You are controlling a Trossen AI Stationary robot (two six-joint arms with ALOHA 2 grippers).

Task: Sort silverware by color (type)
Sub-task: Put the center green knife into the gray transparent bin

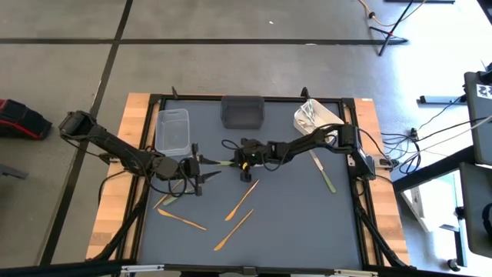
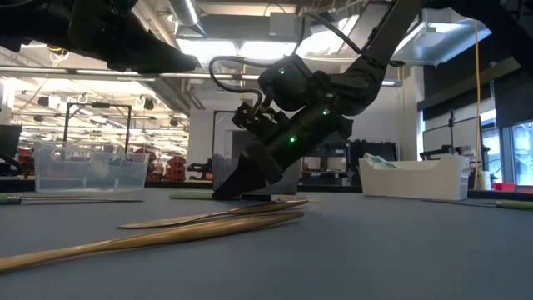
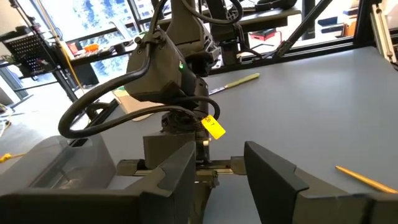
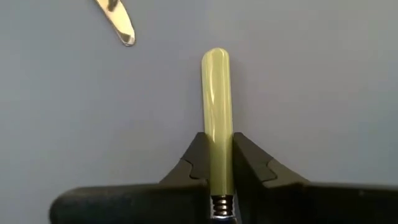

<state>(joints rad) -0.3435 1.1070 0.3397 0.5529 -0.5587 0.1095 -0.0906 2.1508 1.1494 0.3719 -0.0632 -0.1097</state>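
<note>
pale green-handled utensil (image 4: pixel 216 118) gripped, copper pieces (image 1: pixel 242 199) scattered

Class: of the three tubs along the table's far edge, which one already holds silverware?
The white tub at the right end; the clear tub and dark grey tub look empty.

left tool (image 1: pixel 201 168) close facing right tool (image 1: pixel 231 161), little room between

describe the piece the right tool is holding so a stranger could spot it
Start at the dark grey tub at the mat's far edge and come toward the middle, to the right tool. Clamped there is the pale green handle, rounded at its end, unlike the copper-gold pieces lying nearer the front.
</note>
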